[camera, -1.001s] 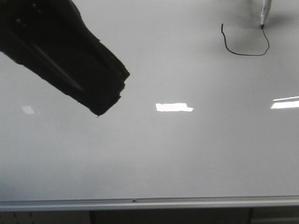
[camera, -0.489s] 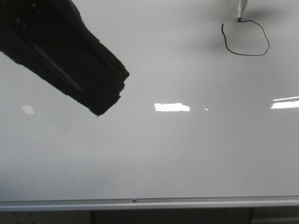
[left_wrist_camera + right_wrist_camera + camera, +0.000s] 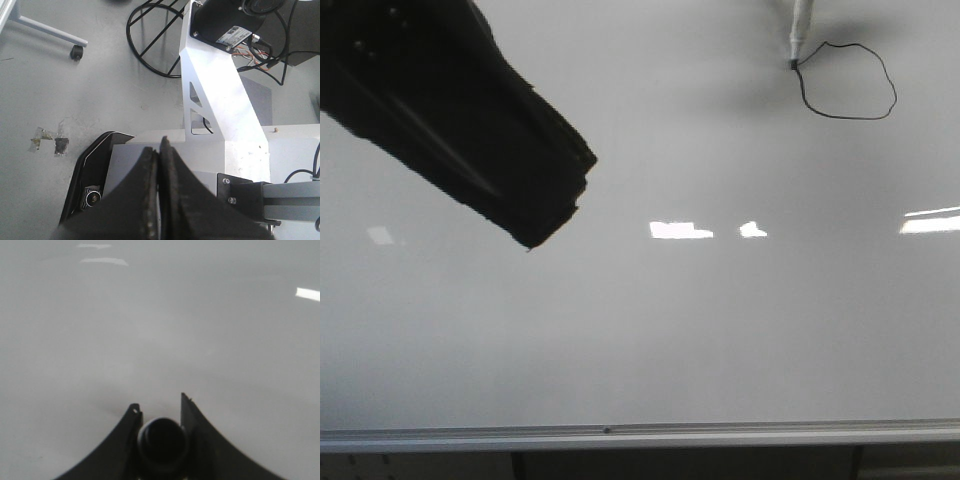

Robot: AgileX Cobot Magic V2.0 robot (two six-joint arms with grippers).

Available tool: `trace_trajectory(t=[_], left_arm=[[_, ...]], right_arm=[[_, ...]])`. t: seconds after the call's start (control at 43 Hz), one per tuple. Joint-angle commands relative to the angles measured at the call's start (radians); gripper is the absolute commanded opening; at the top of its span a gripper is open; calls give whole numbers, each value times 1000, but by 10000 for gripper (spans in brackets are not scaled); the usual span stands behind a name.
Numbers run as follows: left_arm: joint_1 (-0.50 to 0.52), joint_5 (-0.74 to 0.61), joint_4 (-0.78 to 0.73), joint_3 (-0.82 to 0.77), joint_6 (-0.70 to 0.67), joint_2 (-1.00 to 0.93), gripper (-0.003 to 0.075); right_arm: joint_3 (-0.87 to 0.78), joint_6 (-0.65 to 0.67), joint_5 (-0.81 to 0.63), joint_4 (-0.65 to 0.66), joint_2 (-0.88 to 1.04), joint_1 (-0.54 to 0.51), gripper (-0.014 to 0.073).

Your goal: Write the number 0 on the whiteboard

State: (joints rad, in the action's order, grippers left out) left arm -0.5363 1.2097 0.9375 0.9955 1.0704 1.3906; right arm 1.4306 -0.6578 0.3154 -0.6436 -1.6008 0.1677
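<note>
So the thin black wobbly oval, the number 0 [image 3: 847, 82], looks pretty much closed up on the big glossy pale grey whiteboard [image 3: 680, 330]. The slim white marker with a dark tip [image 3: 799, 36] has its tip touching the board right at the oval's upper left, where the line meets itself, so I'd guess this is the last bit of the stroke, or a small overlap to seal the loop.

The right gripper [image 3: 160, 407] is where the marker comes from. In the right wrist view its jaws are clamped around a round dark barrel end sitting between them, which I take to be the marker's back end, with nothing but bare board stretching out beyond the fingertips. Holding it end-on like that makes sense: the tip stays square to the board.

The left gripper [image 3: 159, 150] has its jaws pressed together with nothing between them. In the front view it's a big dark shape parked well apart from the oval, presumably kept out of the way so it doesn't block the writing arm.

Readable text: basically none. There's a small label on a black motor housing [image 3: 227, 20] past the left jaws, but it's too tiny to read.
</note>
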Motion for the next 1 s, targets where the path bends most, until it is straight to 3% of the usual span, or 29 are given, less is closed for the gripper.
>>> trace_trajectory(t=[0.0, 0.466, 0.559, 0.628, 0.722, 0.815, 0.978], left_arm=[[-4, 13, 61, 29, 2, -33, -20], [-4, 2, 123, 33, 2, -33, 8], [-4, 24, 146, 33, 2, -33, 128], [-4, 29, 158, 33, 2, -33, 270], [-4, 23, 193, 33, 2, -33, 524], [-4, 10, 244, 35, 27, -33, 686], [-4, 10, 354, 35, 133, -38, 679]], right_arm=[[42, -7, -59, -23, 49, 22, -60], [246, 22, 656, -35, 166, 22, -60], [246, 22, 790, -79, 166, 22, -60], [244, 22, 858, -109, 166, 22, -60], [243, 22, 916, -176, 175, 22, -60], [212, 21, 919, -225, 215, 22, -60], [64, 18, 921, -279, 316, 22, -60]])
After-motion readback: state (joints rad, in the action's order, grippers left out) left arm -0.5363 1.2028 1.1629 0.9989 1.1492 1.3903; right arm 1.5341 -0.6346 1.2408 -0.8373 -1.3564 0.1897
